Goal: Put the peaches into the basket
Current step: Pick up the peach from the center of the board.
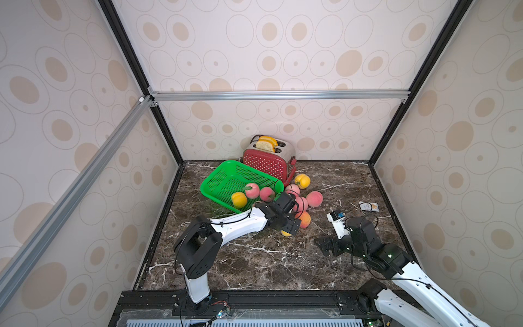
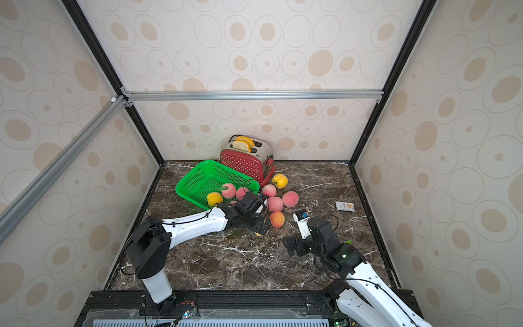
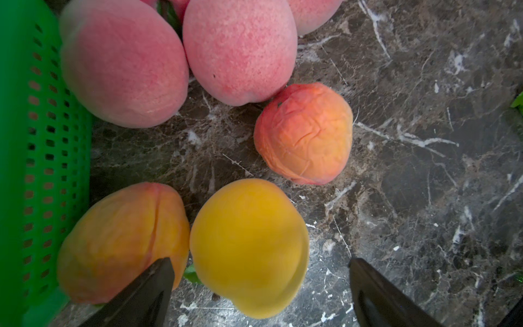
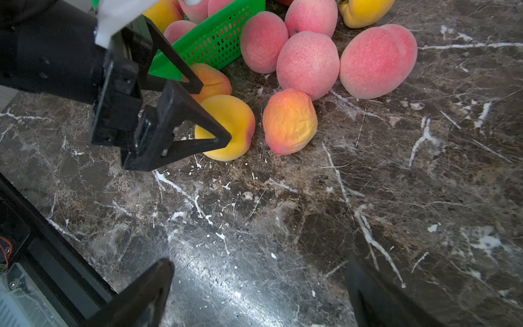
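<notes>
Left pincer [image 3: 260, 262] stood wide astride the yellow peach [image 3: 249, 226]; closing wanted centring, clear of the orange peach [image 3: 121, 240]. Right pincer [image 4: 259, 266] gaped empty.

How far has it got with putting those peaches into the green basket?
Done: at least three peaches lie in the green basket. In hand: nothing yet; the open left gripper hangs over a yellow peach; the right gripper is open, empty. Left: about seven on the table.
</notes>
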`<action>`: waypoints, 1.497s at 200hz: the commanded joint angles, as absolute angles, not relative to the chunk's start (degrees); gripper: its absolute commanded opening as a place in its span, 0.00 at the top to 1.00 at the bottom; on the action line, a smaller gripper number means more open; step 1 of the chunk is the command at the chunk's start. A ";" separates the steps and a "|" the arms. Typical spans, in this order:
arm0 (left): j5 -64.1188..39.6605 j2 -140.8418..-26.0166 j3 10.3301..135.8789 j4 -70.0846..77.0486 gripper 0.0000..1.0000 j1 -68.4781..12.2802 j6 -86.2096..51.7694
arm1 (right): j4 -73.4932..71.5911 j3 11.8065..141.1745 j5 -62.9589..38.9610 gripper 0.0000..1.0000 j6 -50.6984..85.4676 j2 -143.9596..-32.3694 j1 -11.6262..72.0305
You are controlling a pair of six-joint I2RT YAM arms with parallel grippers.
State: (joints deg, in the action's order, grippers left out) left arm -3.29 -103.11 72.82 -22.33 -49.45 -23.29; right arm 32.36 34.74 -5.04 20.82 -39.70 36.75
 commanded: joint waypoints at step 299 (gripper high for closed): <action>-0.42 -97.21 77.73 -31.62 0.29 -51.94 -20.53 | 33.84 35.78 -3.97 0.00 20.06 -38.83 35.16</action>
State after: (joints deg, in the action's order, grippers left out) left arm -2.46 -100.88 74.65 -27.49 -51.44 -21.04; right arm 33.50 34.61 -3.77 20.69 -38.46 35.62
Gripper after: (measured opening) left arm 0.784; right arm 0.999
